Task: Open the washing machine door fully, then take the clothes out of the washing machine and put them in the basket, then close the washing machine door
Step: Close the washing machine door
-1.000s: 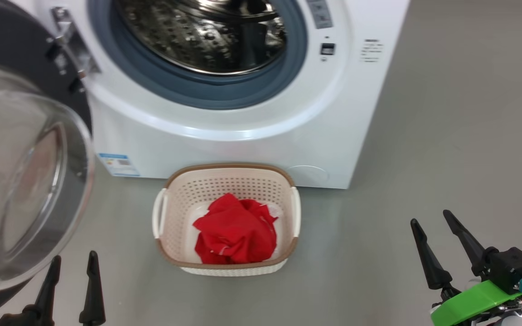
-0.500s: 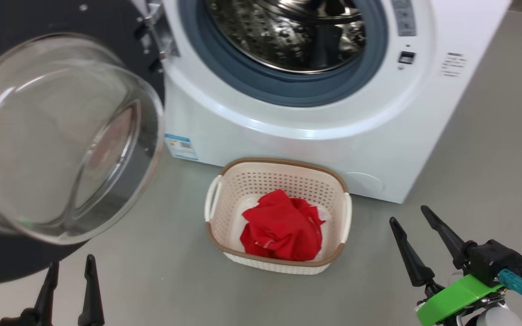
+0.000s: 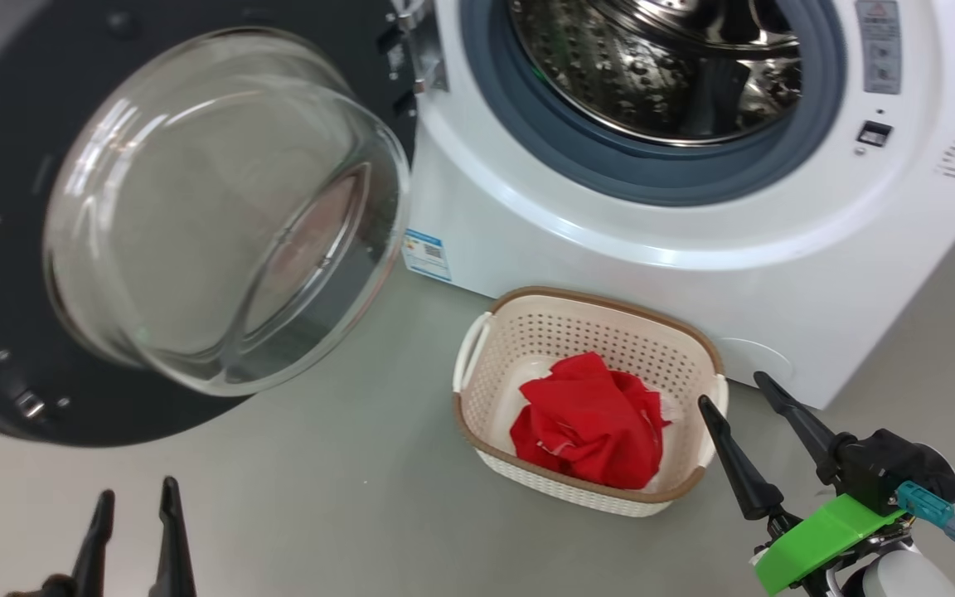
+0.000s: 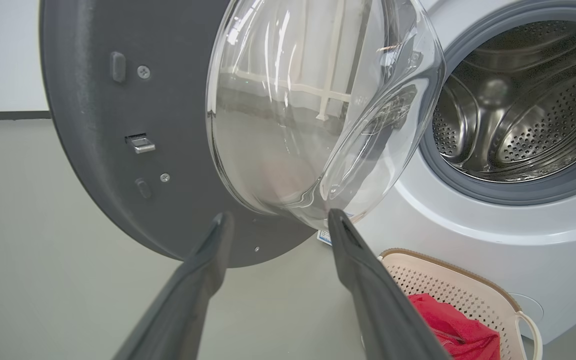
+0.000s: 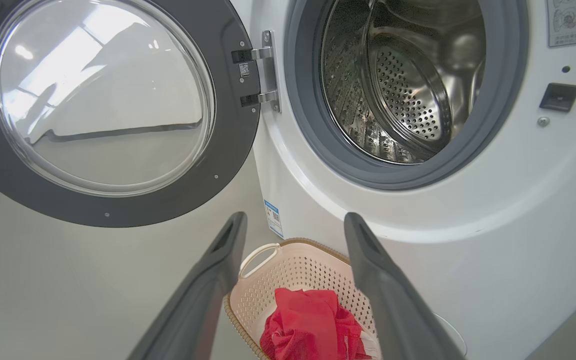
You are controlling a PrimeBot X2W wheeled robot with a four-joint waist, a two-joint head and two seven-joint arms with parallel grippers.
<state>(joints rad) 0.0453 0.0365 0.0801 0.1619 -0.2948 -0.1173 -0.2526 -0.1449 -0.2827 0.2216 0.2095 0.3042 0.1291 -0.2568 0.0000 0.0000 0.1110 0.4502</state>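
- The left jaws stand wide apart and hold nothing. Their two dark fingers [image 3: 169,539] rise from the lower left of the head view, over the bare grey floor [image 3: 320,506].
- In the left wrist view those fingers [image 4: 363,290] point up at the underside of the door's glass bowl. Their tips line up with its lower edge in the picture, and I cannot tell whether they touch it.
- The right jaws are also spread wide and empty. Their fingers [image 3: 734,468] sit at the lower right of the head view, with a bright green part [image 3: 817,539] behind them at the wrist.
- One right fingertip overlaps the basket's right handle in the head view. In the right wrist view the fingers [image 5: 383,290] frame the basket from above.
- The basket [image 3: 602,300] stands upright on the floor, just in front of the machine's lower front panel.
- The clothes [image 3: 589,419] lie bunched in one red heap inside the basket, towards its near side, with a thin white trim showing.
- The washing machine door [image 3: 220,207] hangs swung out to the robot's left on its hinge [image 5: 268,70]. Its inner face and bulging clear bowl are turned towards the robot.
- The washing machine [image 3: 610,257] stands behind the basket, with a small blue label [image 3: 424,254] low on its front beside the door.
- Farthest back, the grey gasket [image 3: 652,178] rings the opening, and the perforated steel drum [image 3: 660,66] shows through it.
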